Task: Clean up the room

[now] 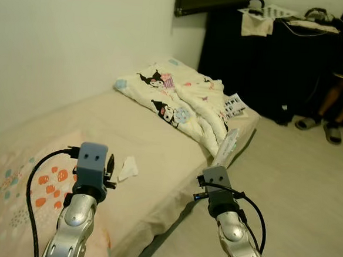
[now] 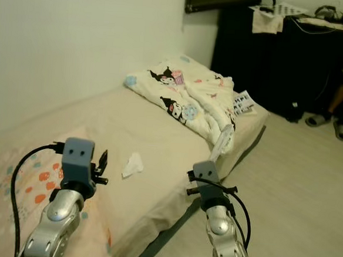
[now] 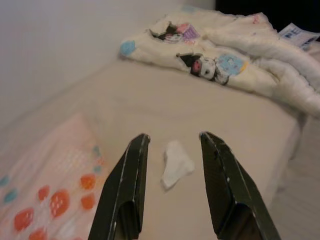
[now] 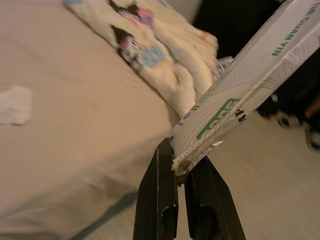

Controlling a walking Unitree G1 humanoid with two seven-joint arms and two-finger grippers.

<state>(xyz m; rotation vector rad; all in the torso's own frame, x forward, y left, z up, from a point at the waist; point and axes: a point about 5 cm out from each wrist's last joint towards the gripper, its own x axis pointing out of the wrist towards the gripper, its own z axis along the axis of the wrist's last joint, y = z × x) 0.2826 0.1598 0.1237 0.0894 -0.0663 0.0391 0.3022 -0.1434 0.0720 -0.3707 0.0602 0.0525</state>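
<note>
A crumpled white tissue [image 1: 127, 168] lies on the beige mattress [image 1: 95, 120], close to the front edge. My left gripper [image 3: 172, 136] hovers open just short of it, above the pillow's edge, fingers [image 1: 110, 166] pointing at the tissue. My right gripper [image 4: 180, 152] is shut on the torn end of a flat white carton [image 1: 226, 145] with green print. It holds the carton over the floor beside the bed edge, slanting up and away toward the blanket.
A cartoon-print blanket [image 1: 185, 100] is bunched at the far end of the bed, with a printed leaflet [image 1: 235, 105] beside it. A dotted pillow [image 1: 20, 182] lies near me. A black cabinet [image 1: 270, 59] stands beyond. A person's sandalled feet [image 1: 319, 124] are at far right.
</note>
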